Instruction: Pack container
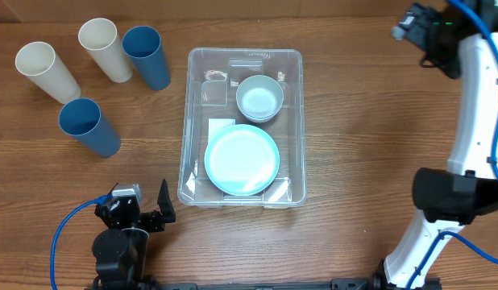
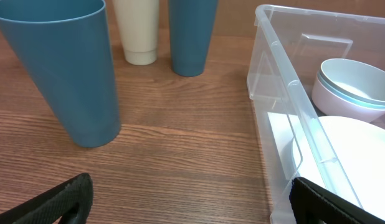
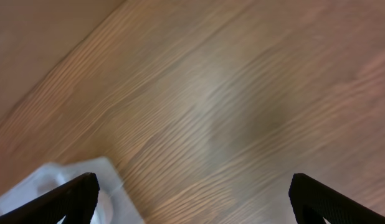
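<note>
The container (image 1: 187, 121), a large clear plastic bin, stands mid-table. It holds a pale blue bowl (image 1: 259, 97) at the far end and a pale blue plate (image 1: 242, 159) at the near end. My left gripper (image 1: 138, 206) is open and empty, low at the front left, just left of the container's near corner. In the left wrist view (image 2: 192, 208) the container wall (image 2: 273, 93), bowl (image 2: 354, 81) and plate (image 2: 348, 162) lie to the right. My right gripper (image 1: 410, 24) is open and empty, far right at the back. Its wrist view (image 3: 192, 199) shows blurred wood and a container corner (image 3: 61, 180).
Several cups stand left of the container: two cream cups (image 1: 46, 71) (image 1: 105, 48) and two blue cups (image 1: 147, 56) (image 1: 88, 126). The left wrist view shows a blue cup (image 2: 68, 68) close ahead, with a cream cup (image 2: 138, 31) and another blue cup (image 2: 191, 34) behind.
</note>
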`<state>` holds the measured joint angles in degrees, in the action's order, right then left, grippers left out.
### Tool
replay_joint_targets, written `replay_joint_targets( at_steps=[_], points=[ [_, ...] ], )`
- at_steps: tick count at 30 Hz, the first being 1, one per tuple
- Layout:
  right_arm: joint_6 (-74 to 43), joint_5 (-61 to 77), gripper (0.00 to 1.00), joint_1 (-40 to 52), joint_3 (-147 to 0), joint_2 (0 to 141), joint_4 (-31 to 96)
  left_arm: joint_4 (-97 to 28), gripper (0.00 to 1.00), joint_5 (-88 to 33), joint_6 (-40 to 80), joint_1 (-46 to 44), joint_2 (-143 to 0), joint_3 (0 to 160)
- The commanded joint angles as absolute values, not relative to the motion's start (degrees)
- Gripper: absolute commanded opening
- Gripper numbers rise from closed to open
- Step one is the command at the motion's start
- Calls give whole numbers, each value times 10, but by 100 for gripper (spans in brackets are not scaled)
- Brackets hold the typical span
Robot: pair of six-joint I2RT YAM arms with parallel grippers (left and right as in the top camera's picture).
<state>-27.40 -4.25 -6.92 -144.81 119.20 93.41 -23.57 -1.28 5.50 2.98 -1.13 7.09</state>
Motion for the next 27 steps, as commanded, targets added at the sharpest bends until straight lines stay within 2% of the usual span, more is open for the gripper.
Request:
replay_joint_targets(
  at_steps=[1, 14, 17, 19, 20, 23, 27],
  points=[
    [-286, -38, 100, -110, -1459, 1182, 943, -233, 100, -6, 42, 26, -7, 69],
    [-286, -38, 100, -126, -1459, 1182, 948, -222, 100, -8, 43, 26, -7, 69],
    [-286, -38, 100, -126, -1459, 1182, 948, -201, 100, -44, 54, 26, -7, 69],
    [-286, -38, 100, -126, -1459, 1182, 948, -146, 100, -171, 33, 26, -7, 80],
    [-286, -38, 100, -126, -1459, 1182, 948, -144, 100, -179, 33, 26, -9, 88],
    [-286, -38, 100, -126, -1459, 1182, 948, -190, 100, -173, 37, 26, -58, 189],
    [-286, -38, 100, -126, -1459, 1182, 948, -304, 100, -130, 18, 26, -235, 383]
  ],
)
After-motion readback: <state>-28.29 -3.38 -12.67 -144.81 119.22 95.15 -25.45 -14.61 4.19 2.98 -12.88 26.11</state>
